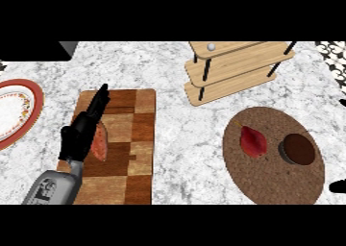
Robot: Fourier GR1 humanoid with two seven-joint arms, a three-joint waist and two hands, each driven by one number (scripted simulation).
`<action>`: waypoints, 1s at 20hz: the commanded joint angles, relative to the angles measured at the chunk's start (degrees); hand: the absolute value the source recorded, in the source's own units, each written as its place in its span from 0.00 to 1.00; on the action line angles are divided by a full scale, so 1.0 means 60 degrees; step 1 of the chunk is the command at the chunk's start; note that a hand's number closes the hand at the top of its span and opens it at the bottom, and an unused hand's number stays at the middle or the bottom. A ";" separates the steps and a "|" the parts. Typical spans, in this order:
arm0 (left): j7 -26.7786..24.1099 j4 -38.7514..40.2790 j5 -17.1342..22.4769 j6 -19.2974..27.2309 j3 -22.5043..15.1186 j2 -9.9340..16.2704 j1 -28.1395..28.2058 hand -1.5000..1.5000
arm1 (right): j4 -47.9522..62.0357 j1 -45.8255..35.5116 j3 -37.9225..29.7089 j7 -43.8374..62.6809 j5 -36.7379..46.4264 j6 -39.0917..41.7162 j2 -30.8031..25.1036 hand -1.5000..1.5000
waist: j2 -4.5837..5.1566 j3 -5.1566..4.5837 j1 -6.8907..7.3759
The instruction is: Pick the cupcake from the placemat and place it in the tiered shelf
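The cupcake [300, 149], dark brown on top with a grey wrapper, stands on the right side of the round brown placemat [271, 180]. A red vegetable [253, 141] lies just left of it on the mat. The wooden tiered shelf [236, 72] stands beyond the mat at the back. My left hand [80, 137] hovers far to the left over a wooden cutting board [129, 144], fingers straight and holding nothing. Only two black slivers of my right hand [343, 185] show at the right edge, beside the mat's upper right and lower right.
An orange-red food item [100, 143] lies on the board beside my left hand. A red-rimmed plate [30, 93] sits at the far left. A small pale ball [211, 46] rests on the shelf's top tier. A dark block [34, 50] fills the back left corner.
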 commanded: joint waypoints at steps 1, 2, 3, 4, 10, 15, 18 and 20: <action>0.0362 -0.0290 -0.0271 0.0009 0.0024 -0.0257 -0.0134 0.50 | -0.1208 0.0514 -0.0193 0.0663 0.0592 0.0007 0.0599 0.00 | -0.0007 0.0000 -0.0026; 0.0118 -0.0440 -0.0037 -0.0432 0.0317 -0.0032 0.0341 0.50 | 0.0201 -0.0180 -0.0310 0.0027 0.0785 0.0374 0.0765 0.00 | 0.0006 0.0001 0.0039; -0.0277 0.0023 -0.0265 -0.0311 0.0193 -0.0287 0.0423 0.50 | -0.0452 -0.0010 -0.0124 0.0445 0.1017 0.0295 0.1039 0.00 | 0.0005 0.0000 0.0020; -0.0227 -0.0456 -0.0519 -0.0064 -0.0012 -0.0399 0.0826 0.50 | -0.0483 0.0308 -0.0770 0.0234 0.0533 0.0815 0.0746 0.00 | -0.0001 0.0001 0.0011; 0.0265 -0.0112 -0.0577 -0.0309 0.0448 -0.0712 -0.0105 0.50 | -0.0824 0.0232 -0.0674 0.0626 0.1291 0.1173 0.1681 0.00 | 0.0001 0.0001 -0.0003; 0.0789 -0.0288 -0.0704 -0.0537 0.0587 -0.0665 -0.0237 0.50 | -0.0076 -0.0429 -0.0161 0.0619 0.2242 0.1126 0.2296 0.00 | 0.0004 0.0001 0.0017; -0.0422 0.0603 -0.0628 -0.0920 0.0974 -0.0652 -0.0162 0.50 | 0.0169 -0.0015 -0.0687 -0.0044 0.2452 0.1213 0.2473 0.00 | 0.0008 0.0001 0.0001; -0.0010 0.0469 -0.0899 -0.0701 0.0777 -0.0914 -0.0352 0.50 | 0.0837 -0.0685 -0.0668 -0.0257 0.2845 0.1294 0.2404 0.00 | 0.0010 0.0002 0.0025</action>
